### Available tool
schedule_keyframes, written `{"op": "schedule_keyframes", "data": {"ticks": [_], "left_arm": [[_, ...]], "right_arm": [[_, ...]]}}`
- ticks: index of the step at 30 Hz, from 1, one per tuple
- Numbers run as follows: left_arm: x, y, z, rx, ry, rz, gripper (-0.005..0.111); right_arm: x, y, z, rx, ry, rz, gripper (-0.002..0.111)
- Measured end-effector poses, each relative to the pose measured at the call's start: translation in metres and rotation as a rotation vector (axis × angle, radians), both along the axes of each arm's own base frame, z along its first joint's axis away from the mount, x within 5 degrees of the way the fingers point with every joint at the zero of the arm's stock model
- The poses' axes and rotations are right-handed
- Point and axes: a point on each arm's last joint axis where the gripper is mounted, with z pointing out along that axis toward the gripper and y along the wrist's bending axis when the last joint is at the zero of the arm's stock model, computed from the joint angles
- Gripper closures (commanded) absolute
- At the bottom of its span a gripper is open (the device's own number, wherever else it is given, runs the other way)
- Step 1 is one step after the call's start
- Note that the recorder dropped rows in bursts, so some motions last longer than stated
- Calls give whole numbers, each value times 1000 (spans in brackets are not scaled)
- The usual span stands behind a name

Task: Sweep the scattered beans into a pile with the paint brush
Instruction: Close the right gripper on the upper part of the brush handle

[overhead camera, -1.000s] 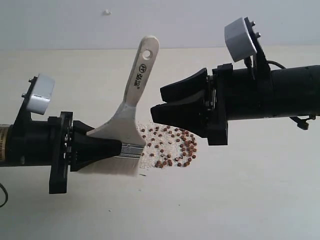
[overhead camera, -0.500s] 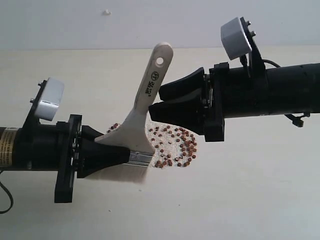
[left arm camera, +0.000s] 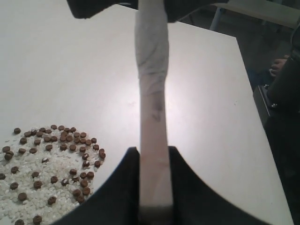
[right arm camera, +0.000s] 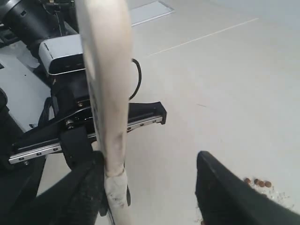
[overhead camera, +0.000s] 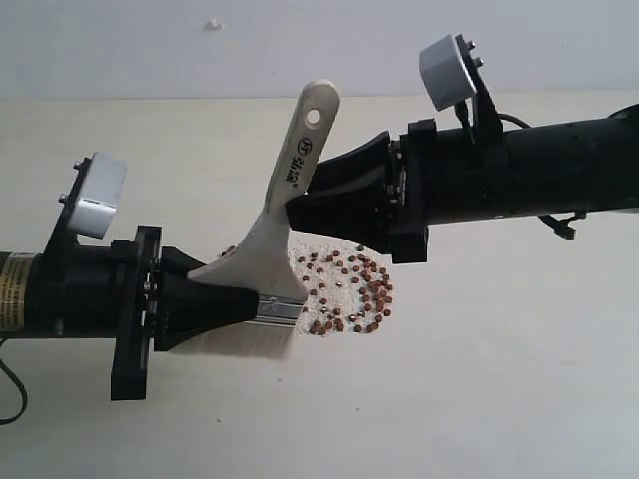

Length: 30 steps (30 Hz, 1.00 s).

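Observation:
The paint brush stands tilted, its pale handle up and its bristles above the table. My left gripper is shut on it just above the silver ferrule. In the left wrist view the handle runs up between the black fingers. My right gripper is open and straddles the upper handle. In the right wrist view the handle lies against one finger, with the other finger well apart. The beans lie in a loose patch right of the bristles, under the right gripper.
Fine white grains are mixed among the beans. The pale table stretches beyond the patch; its far edge shows in the left wrist view. The left arm's body sits behind the handle.
The left gripper carried the brush slightly to the right and kept it about as tilted. The right gripper moved left until its open fingers came around the handle.

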Motion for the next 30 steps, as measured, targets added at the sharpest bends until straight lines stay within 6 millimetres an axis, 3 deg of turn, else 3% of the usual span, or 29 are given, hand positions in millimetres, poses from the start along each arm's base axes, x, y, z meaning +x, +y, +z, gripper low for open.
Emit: {"op": "schedule_keyframes", "data": {"ticks": [20,30], "left_arm": [[0,0,0,0,7,3,107],[0,0,0,-2,11,3,107]], "right_arm": [[7,5,0,58,8,56,54],[7,5,12,69,-32,58,54]]}}
